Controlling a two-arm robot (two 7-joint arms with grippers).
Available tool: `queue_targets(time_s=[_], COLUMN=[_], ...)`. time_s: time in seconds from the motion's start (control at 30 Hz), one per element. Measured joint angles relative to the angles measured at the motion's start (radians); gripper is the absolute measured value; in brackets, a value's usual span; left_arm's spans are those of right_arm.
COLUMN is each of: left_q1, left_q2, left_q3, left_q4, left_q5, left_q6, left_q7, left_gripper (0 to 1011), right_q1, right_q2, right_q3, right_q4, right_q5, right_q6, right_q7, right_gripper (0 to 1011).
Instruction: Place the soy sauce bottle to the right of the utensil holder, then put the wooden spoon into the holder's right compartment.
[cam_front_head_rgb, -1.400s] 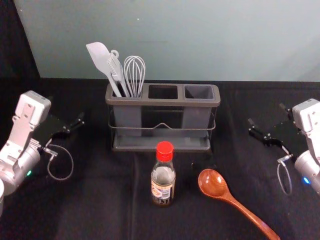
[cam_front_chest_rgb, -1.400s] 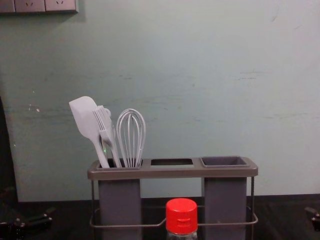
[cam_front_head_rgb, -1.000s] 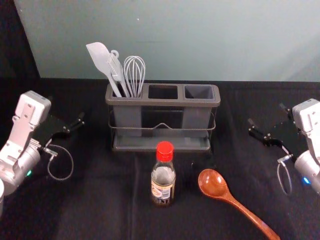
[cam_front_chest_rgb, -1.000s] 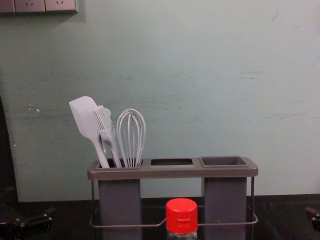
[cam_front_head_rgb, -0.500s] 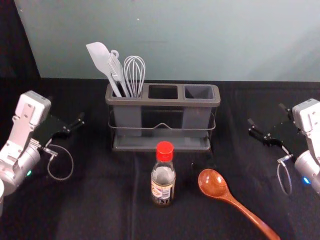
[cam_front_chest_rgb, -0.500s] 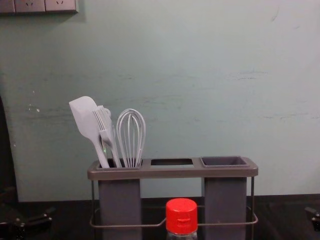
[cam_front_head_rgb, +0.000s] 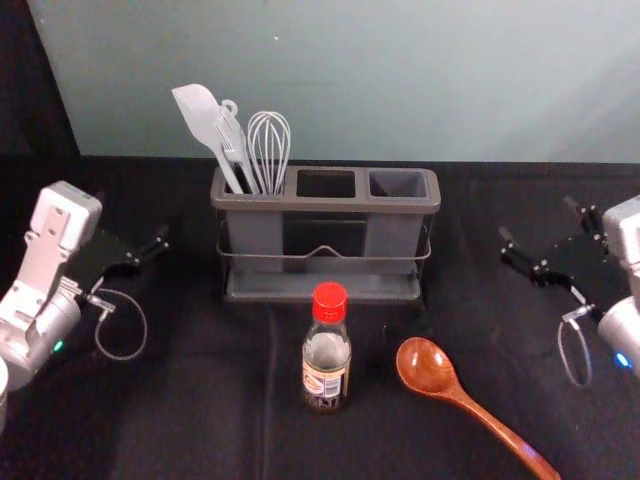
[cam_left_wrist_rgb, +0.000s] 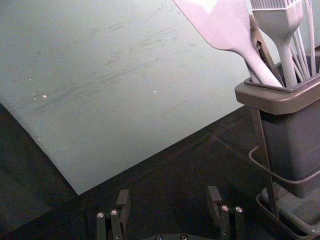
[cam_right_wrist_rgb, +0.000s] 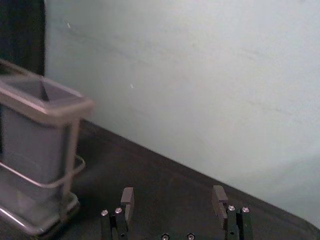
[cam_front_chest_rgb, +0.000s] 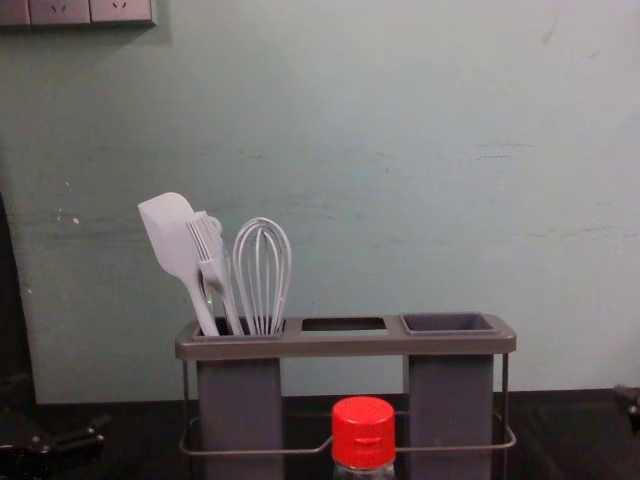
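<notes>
The soy sauce bottle, red-capped, stands upright in front of the utensil holder. To its right the wooden spoon lies on the table, handle toward the front right. The holder's right compartment is empty. My right gripper is open at the right, beyond the spoon and right of the holder; in the right wrist view nothing is between the fingers of the right gripper. My left gripper is parked at the left, and the left gripper is open in its wrist view.
White utensils, a spatula and a whisk among them, stand in the holder's left compartment. Behind the black-covered table rises a pale wall. Bare cloth lies between the holder and my right gripper.
My right arm has shifted slightly outward to the right in the head view, and its gripper sits higher at the chest view's right edge. The left arm, bottle and spoon have stayed put.
</notes>
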Motion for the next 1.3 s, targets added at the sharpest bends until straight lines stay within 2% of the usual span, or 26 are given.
queue_targets(time_s=[0.13, 0.33, 0.4, 0.47, 0.5, 0.73, 0.9, 0.93, 1.0, 1.03, 1.13, 1.17, 1.3], left_q1=[0.0, 0.0, 0.0, 0.0, 0.0, 0.0, 0.0, 0.0, 0.0, 0.0, 0.0, 0.0, 0.0], left_q2=[0.0, 0.0, 0.0, 0.0, 0.0, 0.0, 0.0, 0.0, 0.0, 0.0, 0.0, 0.0, 0.0], left_q3=[0.0, 0.0, 0.0, 0.0, 0.0, 0.0, 0.0, 0.0, 0.0, 0.0, 0.0, 0.0, 0.0], left_q4=[0.0, 0.0, 0.0, 0.0, 0.0, 0.0, 0.0, 0.0, 0.0, 0.0, 0.0, 0.0, 0.0], left_q5=[0.0, 0.0, 0.0, 0.0, 0.0, 0.0, 0.0, 0.0, 0.0, 0.0, 0.0, 0.0, 0.0], left_q6=[0.0, 0.0, 0.0, 0.0, 0.0, 0.0, 0.0, 0.0, 0.0, 0.0, 0.0, 0.0, 0.0], left_q7=[0.0, 0.0, 0.0, 0.0, 0.0, 0.0, 0.0, 0.0, 0.0, 0.0, 0.0, 0.0, 0.0], left_gripper=[1005, 1005, 1005, 1005, 1005, 1005, 1005, 1005, 1005, 1005, 1005, 1005, 1005], right_q1=[-0.049, -0.109, -0.15, -0.172, -0.192, -0.256, -0.262, -0.255, -0.244, -0.23, -0.2, -0.2, -0.158], right_q2=[0.028, 0.068, 0.1, 0.118, 0.136, 0.2, 0.222, 0.223, 0.221, 0.215, 0.197, 0.197, 0.16], right_q3=[0.038, 0.078, 0.104, 0.117, 0.128, 0.153, 0.14, 0.129, 0.118, 0.102, 0.072, 0.072, 0.03], right_q4=[-0.074, -0.144, -0.187, -0.208, -0.227, -0.286, -0.302, -0.302, -0.299, -0.294, -0.281, -0.281, -0.262], right_q5=[0.036, 0.09, 0.133, 0.155, 0.176, 0.251, 0.291, 0.301, 0.317, 0.332, 0.355, 0.355, 0.361], right_q6=[-0.016, -0.035, -0.062, -0.076, -0.09, -0.137, -0.153, -0.155, -0.154, -0.145, -0.11, -0.11, -0.053], right_q7=[0.036, 0.093, 0.147, 0.177, 0.212, 0.362, 0.477, 0.516, 0.555, 0.592, 0.651, 0.651, 0.7], right_gripper=[1002, 1000, 1000, 1002, 1000, 1002, 1000, 1000, 1002, 1002, 1000, 1000, 1002])
